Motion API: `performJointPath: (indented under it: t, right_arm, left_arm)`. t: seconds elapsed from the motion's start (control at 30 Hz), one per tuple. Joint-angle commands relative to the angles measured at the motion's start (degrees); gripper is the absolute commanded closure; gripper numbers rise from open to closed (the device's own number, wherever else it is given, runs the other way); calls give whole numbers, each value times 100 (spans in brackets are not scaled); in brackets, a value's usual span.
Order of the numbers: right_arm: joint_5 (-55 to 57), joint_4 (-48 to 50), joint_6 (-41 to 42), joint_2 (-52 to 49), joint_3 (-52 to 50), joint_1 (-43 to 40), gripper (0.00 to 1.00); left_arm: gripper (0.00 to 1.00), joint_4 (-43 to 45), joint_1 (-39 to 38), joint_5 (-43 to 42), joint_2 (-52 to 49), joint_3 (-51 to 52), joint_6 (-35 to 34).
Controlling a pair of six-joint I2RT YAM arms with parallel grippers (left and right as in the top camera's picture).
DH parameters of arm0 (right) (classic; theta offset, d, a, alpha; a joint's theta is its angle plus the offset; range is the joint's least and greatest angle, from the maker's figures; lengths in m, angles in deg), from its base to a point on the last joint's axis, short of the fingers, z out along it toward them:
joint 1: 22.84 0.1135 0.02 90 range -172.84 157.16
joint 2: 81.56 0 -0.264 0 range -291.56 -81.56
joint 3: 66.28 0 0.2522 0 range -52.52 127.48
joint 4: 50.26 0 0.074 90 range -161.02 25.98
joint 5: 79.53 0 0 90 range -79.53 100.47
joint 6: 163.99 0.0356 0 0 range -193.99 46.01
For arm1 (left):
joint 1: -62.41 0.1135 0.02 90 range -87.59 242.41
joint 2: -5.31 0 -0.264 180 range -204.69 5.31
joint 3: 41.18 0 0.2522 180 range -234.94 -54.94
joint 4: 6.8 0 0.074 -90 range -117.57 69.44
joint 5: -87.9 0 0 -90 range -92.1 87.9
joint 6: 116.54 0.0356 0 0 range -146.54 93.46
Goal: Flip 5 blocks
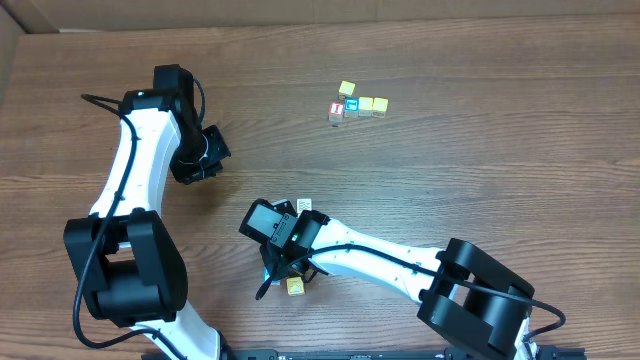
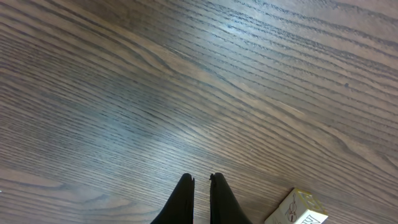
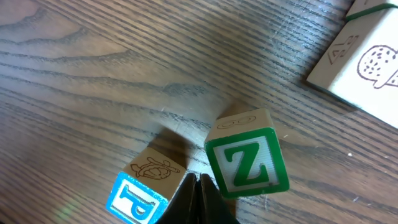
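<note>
- Brown wood-grain counter (image 1: pixel 480 190), matte, finely ridged.
- Right gripper (image 3: pixel 198 186): pinched closed, empty, its tip between the green-bordered wooden cube with green Z (image 3: pixel 249 163) and the blue-faced wooden cube lettered P (image 3: pixel 138 198).
- Left gripper (image 2: pixel 201 182): closed, empty, near the pale yellow wooden cube (image 2: pixel 297 211).
- Step, judged: tipping the Z cube; next calls for a sideways push at its base.

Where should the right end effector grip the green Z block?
Likely pinch green Z block across the two sides flanking its Z face, coming from above. It sits skewed, bare table on one side, blue P block close on the other. Right end effector is shut; open first.
</note>
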Motion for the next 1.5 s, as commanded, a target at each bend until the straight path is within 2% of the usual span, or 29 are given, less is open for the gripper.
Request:
performJointPath:
  t: [0.0,0.23,0.53,0.73,0.97,1.2,1.47]
  right_arm:
    - [125,-52,-111,-42,-26,4,96]
    - [511,-273,-63,-42,-26,-24,96]
    - [409,-356,-70,-37,-13,-76,96]
    - [-170,-299,-267,-26,428,-76,96]
    - [-79,-103,-435,-31,833,-79,96]
    - [380,50,-544,-297,833,-68,96]
    - [649,-39,-586,-531,833,-17,96]
  left_arm:
    - [96,7,-37,-63,-61,-74,129]
    - [96,7,-37,-61,-61,-72,129]
    - [96,7,-37,-63,-61,-72,127]
    - [96,44,-37,-63,-61,-72,127]
    - [95,114,-31,48,-61,-72,111]
    - [89,170,-26,90,-61,-72,81]
    - [86,166,-26,90,-61,-72,81]
